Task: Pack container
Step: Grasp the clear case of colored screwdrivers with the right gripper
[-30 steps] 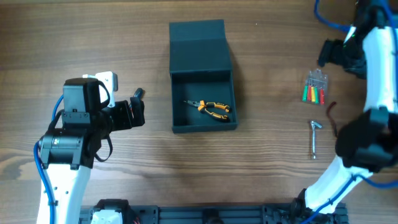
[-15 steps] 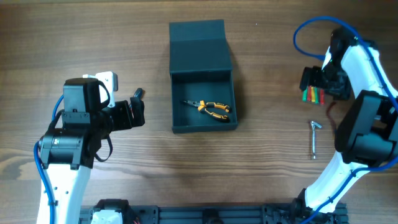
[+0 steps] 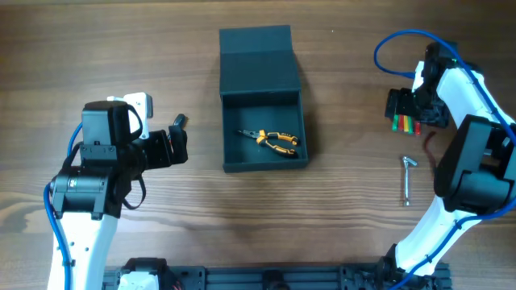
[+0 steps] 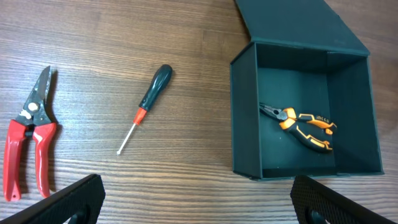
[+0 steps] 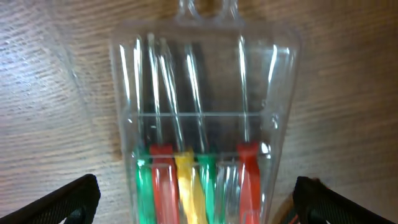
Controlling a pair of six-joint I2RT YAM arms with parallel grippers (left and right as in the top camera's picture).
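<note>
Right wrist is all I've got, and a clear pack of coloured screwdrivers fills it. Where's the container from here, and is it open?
Observer: The container sits to the robot's left of the screwdriver pack, near table centre, with its lid flap folded back.
Operator: Anything inside?
Observer: Only orange-and-black pliers.
Operator: What else is loose?
Observer: Red-handled cutters and a dark-handled screwdriver lie on the table left of the container.

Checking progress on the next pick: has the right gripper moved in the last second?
Yes: the right gripper came nearer the hex key, over the screwdriver set.
</note>
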